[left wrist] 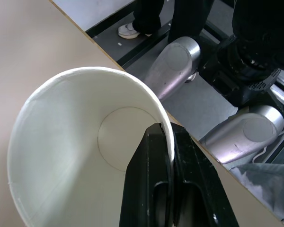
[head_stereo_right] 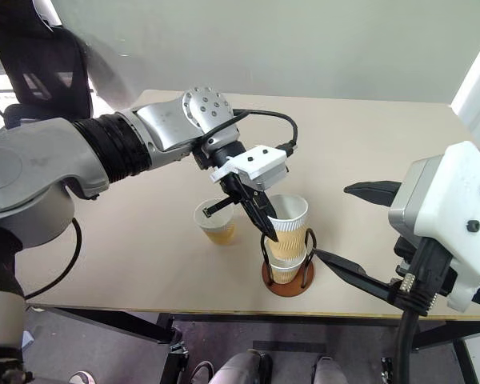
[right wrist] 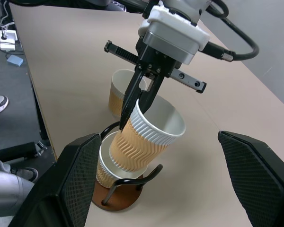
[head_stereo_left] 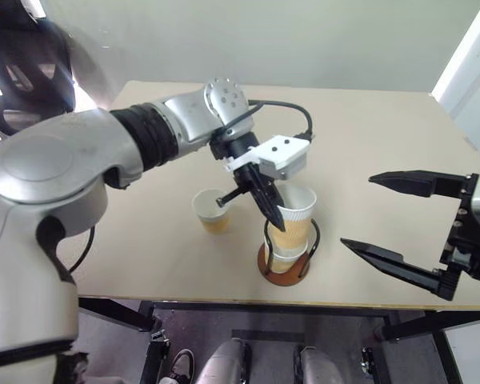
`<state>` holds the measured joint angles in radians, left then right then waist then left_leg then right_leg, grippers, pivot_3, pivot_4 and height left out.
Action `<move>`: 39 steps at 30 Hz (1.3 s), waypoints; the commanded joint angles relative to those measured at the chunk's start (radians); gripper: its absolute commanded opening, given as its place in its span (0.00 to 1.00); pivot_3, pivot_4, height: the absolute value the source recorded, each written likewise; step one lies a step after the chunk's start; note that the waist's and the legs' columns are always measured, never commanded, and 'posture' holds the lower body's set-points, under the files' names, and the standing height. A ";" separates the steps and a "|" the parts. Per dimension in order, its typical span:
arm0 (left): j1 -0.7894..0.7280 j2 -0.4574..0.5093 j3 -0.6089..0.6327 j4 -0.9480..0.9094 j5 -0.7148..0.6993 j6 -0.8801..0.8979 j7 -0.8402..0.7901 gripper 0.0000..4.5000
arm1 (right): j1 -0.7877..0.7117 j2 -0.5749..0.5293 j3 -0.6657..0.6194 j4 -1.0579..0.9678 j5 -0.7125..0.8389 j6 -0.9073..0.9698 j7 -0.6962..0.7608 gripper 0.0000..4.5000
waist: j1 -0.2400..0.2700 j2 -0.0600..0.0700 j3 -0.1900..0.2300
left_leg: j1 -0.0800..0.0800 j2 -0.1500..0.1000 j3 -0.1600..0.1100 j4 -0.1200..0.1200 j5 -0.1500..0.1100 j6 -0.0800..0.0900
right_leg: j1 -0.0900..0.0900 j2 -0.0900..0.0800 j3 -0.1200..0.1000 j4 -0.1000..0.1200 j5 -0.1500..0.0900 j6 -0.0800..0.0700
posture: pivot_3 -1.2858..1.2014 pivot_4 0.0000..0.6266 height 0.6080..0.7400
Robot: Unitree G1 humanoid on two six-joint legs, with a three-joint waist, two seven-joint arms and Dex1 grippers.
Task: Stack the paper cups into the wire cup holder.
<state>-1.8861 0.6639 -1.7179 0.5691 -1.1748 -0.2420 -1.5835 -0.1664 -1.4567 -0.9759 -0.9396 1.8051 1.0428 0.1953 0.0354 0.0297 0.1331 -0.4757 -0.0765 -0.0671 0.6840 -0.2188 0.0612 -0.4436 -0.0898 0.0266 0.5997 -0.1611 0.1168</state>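
The wire cup holder (head_stereo_left: 286, 260) stands near the desk's front edge with one cup seated; the left hand (head_stereo_left: 270, 210), clenched on the second cup's (head_stereo_left: 294, 216) rim, should level its tilt before releasing. Right hand (head_stereo_left: 384, 214) spread, empty.

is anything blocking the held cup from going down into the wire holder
Nothing visible. The left tool grips the tilted paper cup by its rim, its bottom already in the cup seated in the wire cup holder.

No text or labels seem readable anywhere.
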 commanded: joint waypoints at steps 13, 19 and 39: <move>-0.044 -0.033 -0.087 0.040 0.013 -0.113 -0.031 0.01 | 0.020 -0.012 -0.067 -0.004 0.021 0.002 -0.029 0.91 | 0.001 0.000 0.000 | 0.000 0.000 0.000 0.000 0.000 0.000 | 0.001 0.000 0.000 0.000 0.000 0.000 | 0.52 0.24 1.00; -0.037 -0.048 -0.085 0.067 0.025 -0.136 -0.031 0.01 | 0.029 -0.013 -0.077 -0.006 0.032 0.003 -0.044 0.91 | 0.001 0.000 0.000 | 0.000 0.000 0.000 0.000 0.000 0.000 | 0.001 0.000 0.000 0.000 0.000 0.000 | 0.52 0.24 1.00; 0.030 -0.093 0.228 0.323 0.058 -0.026 -0.031 0.87 | 0.033 -0.009 -0.061 0.011 -0.023 0.010 -0.002 0.91 | 0.003 0.000 0.000 | 0.000 0.000 0.000 0.001 -0.001 0.001 | 0.001 0.000 0.000 0.000 0.001 0.000 | 0.52 0.24 1.00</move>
<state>-1.8501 0.5650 -1.5773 0.8215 -1.1328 -0.3005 -1.5856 -0.1267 -1.4581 -1.0102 -0.9485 1.8014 1.0569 0.1786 0.0387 0.0297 0.1331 -0.4756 -0.0765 -0.0667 0.6852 -0.2194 0.0618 -0.4430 -0.0898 0.0265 0.6000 -0.1599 0.1163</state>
